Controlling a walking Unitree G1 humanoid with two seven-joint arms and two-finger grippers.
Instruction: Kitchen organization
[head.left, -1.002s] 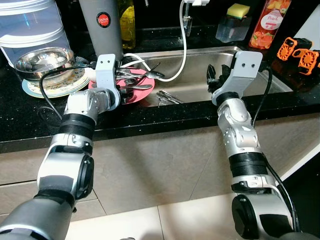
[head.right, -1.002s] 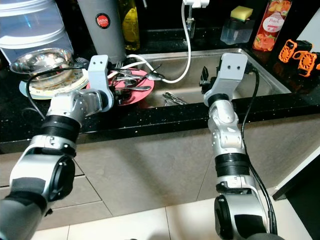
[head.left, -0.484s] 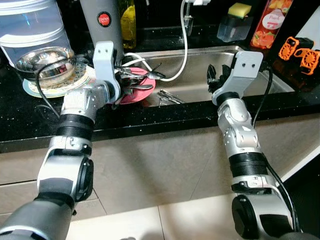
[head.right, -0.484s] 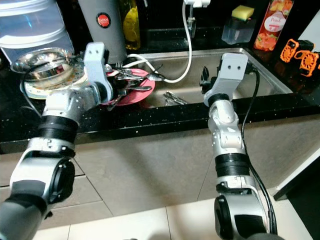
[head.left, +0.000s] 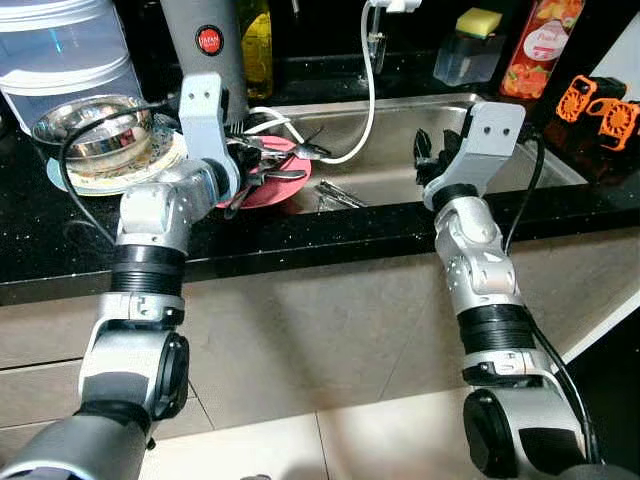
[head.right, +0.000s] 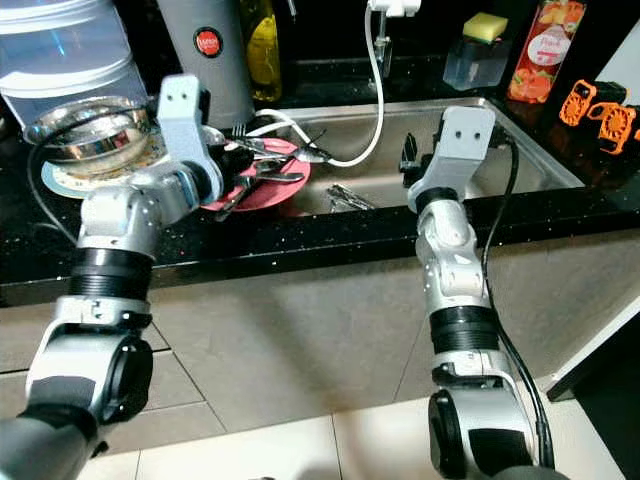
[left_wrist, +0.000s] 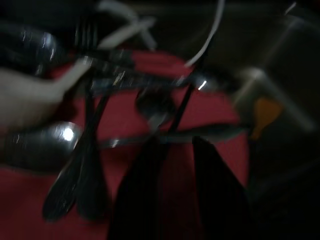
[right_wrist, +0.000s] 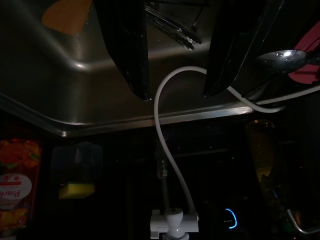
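Left wrist view, blurred: left gripper (left_wrist: 175, 165) low over round red plate (left_wrist: 150, 130), slim black fingers (left_wrist: 140, 200) narrowly parted, nothing clamped. Glossy steel spoons and forks (left_wrist: 90, 150) heaped on plate, at left rim of brushed stainless sink (head.left: 400, 165). Right gripper (right_wrist: 175, 70) above basin, fingers spread wide, empty. Curved white hose (right_wrist: 165, 150) into basin. Shiny steel bowl (head.left: 92, 125) on speckled black counter (head.left: 60, 250).

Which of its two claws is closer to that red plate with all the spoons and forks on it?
The left. Its gripper hangs right over the red plate, among the cutlery. The right gripper is over the sink, well off to the plate's side.
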